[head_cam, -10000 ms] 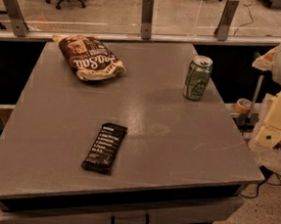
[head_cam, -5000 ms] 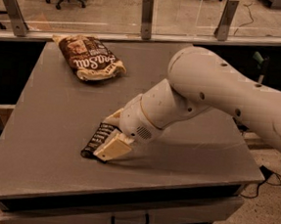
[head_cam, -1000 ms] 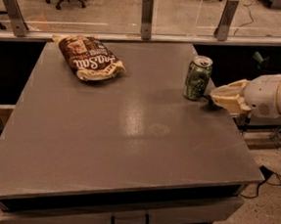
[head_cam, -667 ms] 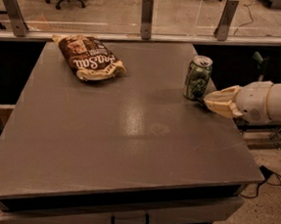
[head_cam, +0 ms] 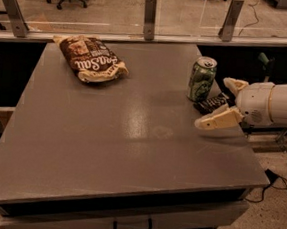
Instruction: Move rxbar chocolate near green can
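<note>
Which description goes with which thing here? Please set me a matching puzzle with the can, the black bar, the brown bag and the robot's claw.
Things:
1. green can
2. rxbar chocolate
3. brown snack bag
4. gripper

Descriptions:
A. lying at the far left of the table
B. open, reaching in over the table's right edge
C. standing upright, silver top
D. lying flat just right of the can

Pairs: 1-C, 2-D, 3-A, 4-B
</note>
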Available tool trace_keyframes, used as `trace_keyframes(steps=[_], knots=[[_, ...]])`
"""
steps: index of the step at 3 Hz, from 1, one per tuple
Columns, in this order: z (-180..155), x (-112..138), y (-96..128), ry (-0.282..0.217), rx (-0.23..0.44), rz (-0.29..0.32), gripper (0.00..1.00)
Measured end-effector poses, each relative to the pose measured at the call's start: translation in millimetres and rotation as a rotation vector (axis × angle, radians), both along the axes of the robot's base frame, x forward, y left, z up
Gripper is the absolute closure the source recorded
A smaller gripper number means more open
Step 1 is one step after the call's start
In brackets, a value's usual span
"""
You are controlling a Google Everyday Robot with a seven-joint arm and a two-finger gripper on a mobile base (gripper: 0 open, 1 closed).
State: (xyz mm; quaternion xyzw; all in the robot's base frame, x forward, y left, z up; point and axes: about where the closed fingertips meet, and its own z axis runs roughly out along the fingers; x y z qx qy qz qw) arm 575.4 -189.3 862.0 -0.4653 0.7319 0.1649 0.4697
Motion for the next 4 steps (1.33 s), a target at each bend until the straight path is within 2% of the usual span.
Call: trace_keyframes(steps=[1,2,3,4], knots=[[31.4,-0.8,-7.4,-0.05,-0.019,-0.003,0.0],[79.7,-0.1,-22.4,-0.101,-0.053,0.001,0.0],[155.0,-4.7,-30.3,-0.181,-0.168,0.046,0.0],[237.1,-22.8,-32.4,-0.305,-0.383,0.078,0.0]])
